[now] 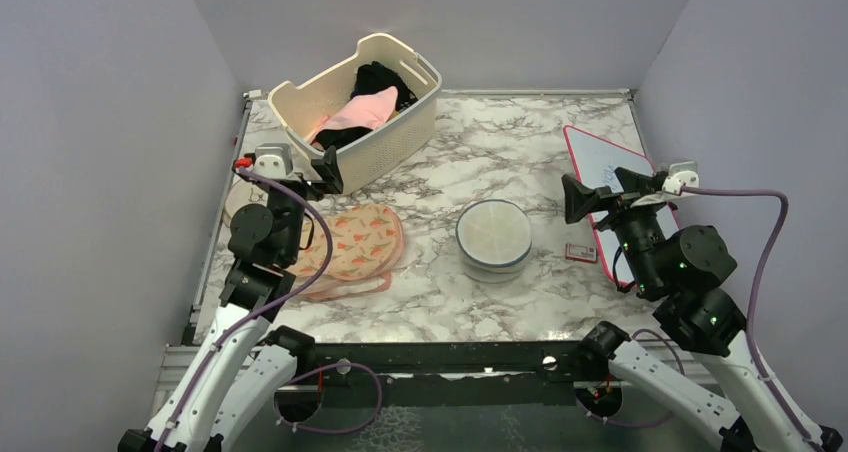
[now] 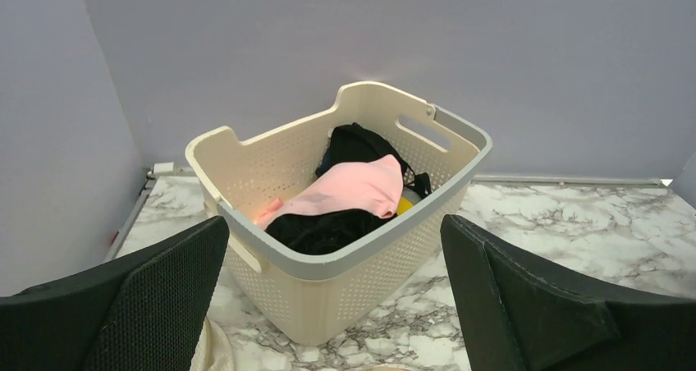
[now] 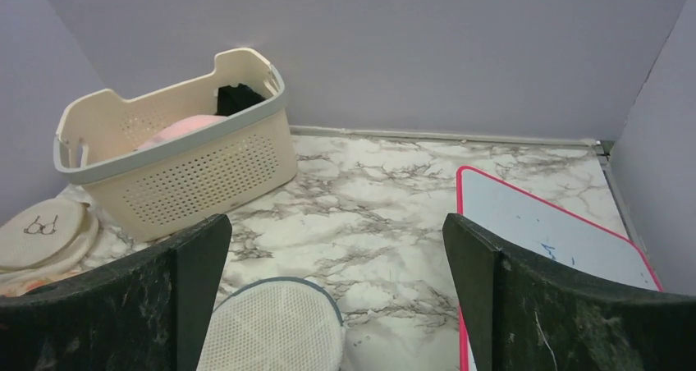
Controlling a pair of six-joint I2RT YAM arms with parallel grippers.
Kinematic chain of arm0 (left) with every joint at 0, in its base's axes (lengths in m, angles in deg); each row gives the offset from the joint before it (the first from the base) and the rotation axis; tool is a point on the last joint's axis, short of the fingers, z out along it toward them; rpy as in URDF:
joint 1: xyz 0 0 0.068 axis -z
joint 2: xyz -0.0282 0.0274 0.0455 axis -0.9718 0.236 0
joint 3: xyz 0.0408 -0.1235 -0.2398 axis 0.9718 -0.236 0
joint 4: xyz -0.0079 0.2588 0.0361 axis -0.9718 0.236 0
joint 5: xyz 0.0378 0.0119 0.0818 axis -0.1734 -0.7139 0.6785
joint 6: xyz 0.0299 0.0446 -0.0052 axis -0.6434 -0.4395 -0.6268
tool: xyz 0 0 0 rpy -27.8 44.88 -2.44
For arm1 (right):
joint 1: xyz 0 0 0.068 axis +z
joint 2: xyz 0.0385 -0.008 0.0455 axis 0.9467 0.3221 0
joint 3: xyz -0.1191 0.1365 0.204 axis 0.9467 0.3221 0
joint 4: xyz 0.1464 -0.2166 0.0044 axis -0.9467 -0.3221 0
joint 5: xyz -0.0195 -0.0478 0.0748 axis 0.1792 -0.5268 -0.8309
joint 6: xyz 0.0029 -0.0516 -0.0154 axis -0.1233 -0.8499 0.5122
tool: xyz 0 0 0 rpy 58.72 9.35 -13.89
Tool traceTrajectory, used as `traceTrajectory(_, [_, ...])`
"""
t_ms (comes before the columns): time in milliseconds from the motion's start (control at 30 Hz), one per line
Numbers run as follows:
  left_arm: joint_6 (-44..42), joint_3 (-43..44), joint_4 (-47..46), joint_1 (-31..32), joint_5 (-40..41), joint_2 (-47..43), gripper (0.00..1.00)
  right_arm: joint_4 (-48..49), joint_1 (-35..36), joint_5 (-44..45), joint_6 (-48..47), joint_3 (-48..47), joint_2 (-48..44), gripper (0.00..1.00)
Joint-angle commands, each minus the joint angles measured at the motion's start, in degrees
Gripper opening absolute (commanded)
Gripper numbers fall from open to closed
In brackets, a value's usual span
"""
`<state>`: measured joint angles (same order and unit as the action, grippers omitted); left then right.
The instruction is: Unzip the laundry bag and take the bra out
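Observation:
The laundry bag [image 1: 493,234] is a round white mesh drum with a dark blue-grey rim, standing zipped near the middle of the marble table; its edge shows at the bottom of the right wrist view [image 3: 275,326]. No bra shows outside it. My left gripper [image 1: 322,169] is open and empty, raised at the left in front of the basket [image 2: 332,301]. My right gripper [image 1: 590,196] is open and empty, raised right of the bag [image 3: 336,305], its jaws wide apart.
A cream perforated basket [image 1: 385,142] with pink and black clothes stands at the back left. A flat peach patterned pouch [image 1: 355,247] lies left of the bag. A cream disc with a glasses drawing [image 3: 41,227] lies far left. A red-edged whiteboard [image 1: 600,162] and small red item [image 1: 580,253] lie right.

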<state>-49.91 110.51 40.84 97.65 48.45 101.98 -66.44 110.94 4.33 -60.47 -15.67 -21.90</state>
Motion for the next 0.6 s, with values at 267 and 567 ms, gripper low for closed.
traceTrajectory(267, [8.87,10.59,17.36,-3.43,-8.41,3.35,0.99,-1.55,-6.28,-10.89,7.17,-4.06,5.8,1.0])
traceTrajectory(567, [16.32,14.59,27.67,-5.31,-22.8,8.58,0.99,-2.65,-9.53,-27.56,13.07,-3.66,9.55,1.0])
